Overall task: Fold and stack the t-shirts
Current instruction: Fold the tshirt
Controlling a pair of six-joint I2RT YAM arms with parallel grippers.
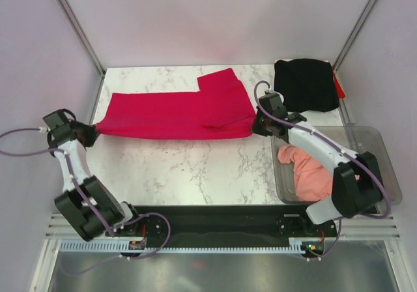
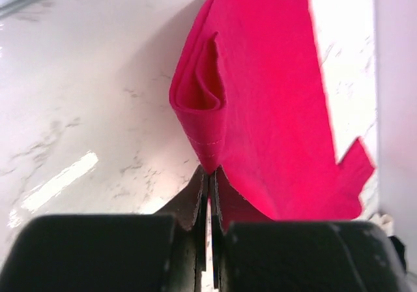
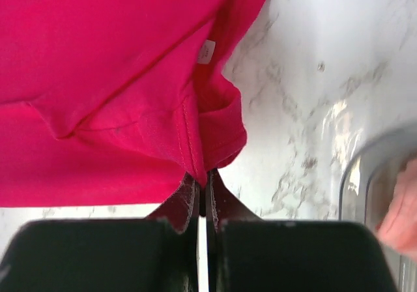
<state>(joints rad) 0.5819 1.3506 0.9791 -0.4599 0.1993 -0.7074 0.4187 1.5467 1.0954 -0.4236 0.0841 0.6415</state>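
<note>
The crimson red cloth t-shirt (image 1: 176, 113) lies folded lengthwise as a long band across the far half of the white marbled worktop (image 1: 189, 168), with 1 sleeve jutting from its far edge. The left fingers (image 2: 187, 206) are pinched tight on its left end and the right fingers (image 3: 181, 206) on a hem at its right end. A black cloth t-shirt (image 1: 305, 83) sits at the far right corner. A salmon-pink t-shirt (image 1: 306, 171) lies crumpled inside the clear plastic bin (image 1: 374, 142).

crimson t-shirt (image 1: 176, 113) stretched between left jaws and right jaws; black t-shirt (image 1: 305, 83) far right
</note>
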